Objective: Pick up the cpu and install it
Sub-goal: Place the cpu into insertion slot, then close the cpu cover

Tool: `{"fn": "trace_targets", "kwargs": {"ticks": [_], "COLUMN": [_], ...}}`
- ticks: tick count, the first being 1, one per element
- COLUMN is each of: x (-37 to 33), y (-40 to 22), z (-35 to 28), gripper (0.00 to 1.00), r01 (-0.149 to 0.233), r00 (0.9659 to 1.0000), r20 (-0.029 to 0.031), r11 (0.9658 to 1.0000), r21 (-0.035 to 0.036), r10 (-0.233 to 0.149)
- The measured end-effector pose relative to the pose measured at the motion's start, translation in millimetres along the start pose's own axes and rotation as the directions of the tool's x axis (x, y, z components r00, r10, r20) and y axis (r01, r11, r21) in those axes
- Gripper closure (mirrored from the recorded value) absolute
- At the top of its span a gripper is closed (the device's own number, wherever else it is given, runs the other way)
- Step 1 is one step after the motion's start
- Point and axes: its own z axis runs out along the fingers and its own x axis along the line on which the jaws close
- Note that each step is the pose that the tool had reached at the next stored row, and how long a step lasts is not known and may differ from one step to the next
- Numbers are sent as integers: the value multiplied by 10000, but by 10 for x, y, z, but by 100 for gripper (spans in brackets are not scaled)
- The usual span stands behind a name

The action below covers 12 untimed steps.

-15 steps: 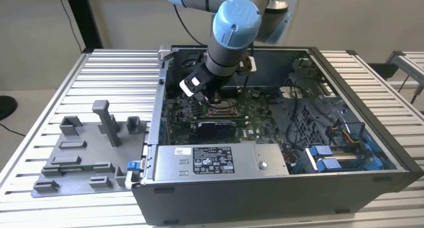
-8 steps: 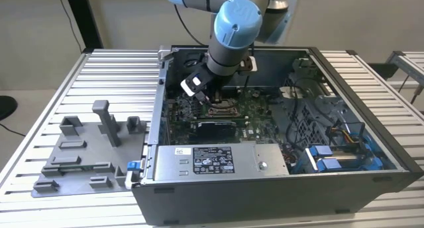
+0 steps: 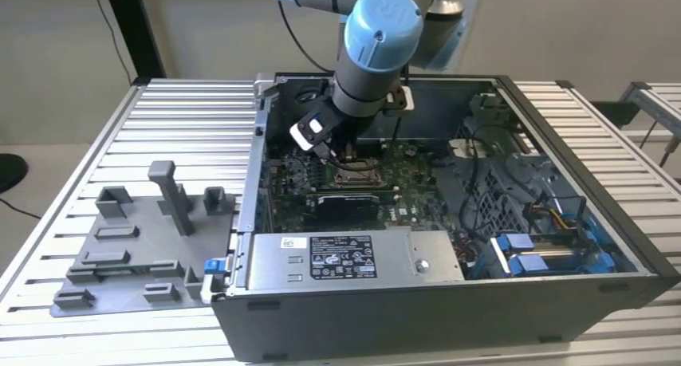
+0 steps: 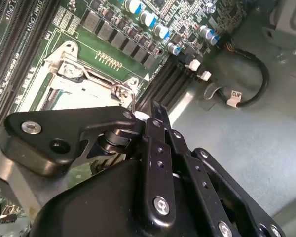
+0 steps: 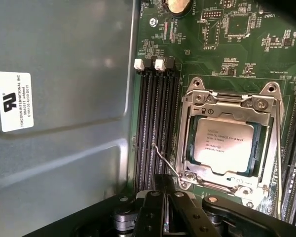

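Observation:
The cpu [image 5: 222, 145], a pale silver-grey square chip, lies flat in the motherboard socket, with the metal socket frame [image 5: 195, 98] folded down around its edges. A thin wire lever [image 5: 164, 159] sticks out from the socket's corner toward my gripper [image 5: 164, 183]. The gripper is shut with nothing between its fingers, and its tip sits just beside that corner. In the second wrist view the gripper [image 4: 157, 109] reaches close to the lever [image 4: 132, 101] and the frame [image 4: 64, 54]. In the exterior view the gripper [image 3: 346, 155] hangs inside the open case, over the socket [image 3: 356, 175].
The open computer case [image 3: 447, 294] stands on a slatted metal table. A silver box with a white label [image 3: 352, 258] fills its front. Memory slots [image 5: 155, 128] run beside the socket. A grey fixture tray [image 3: 139, 246] lies at the exterior view's left, blue drive parts [image 3: 543, 250] at its right.

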Motion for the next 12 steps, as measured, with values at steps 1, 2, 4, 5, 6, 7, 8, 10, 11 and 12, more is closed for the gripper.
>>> {"fn": "trace_targets", "kwargs": {"ticks": [1,2,4,5,6,7,8,10,11,12], "x": [-3,-6,-11,-14,-17,-21,-25,-30,-32,-34], "y": [0,0,0,1,1,1,2,2,3,3], "z": [0,1,8,13,20,29,36,47,52,55], "gripper": [100,100,100,100,100,100,100,100,100,100], "r01": [-2,-4,-6,-8,-10,-11,-13,-14,-15,-15], "r00": [10000,10000,10000,10000,10000,9999,9999,9999,9999,9999], "r20": [13,25,59,74,91,107,123,137,144,151], "r11": [10000,10000,10000,10000,10000,10000,10000,10000,10000,10000], "r21": [1,2,5,6,7,8,10,10,10,11], "r10": [2,4,6,8,10,11,13,14,15,15]}}
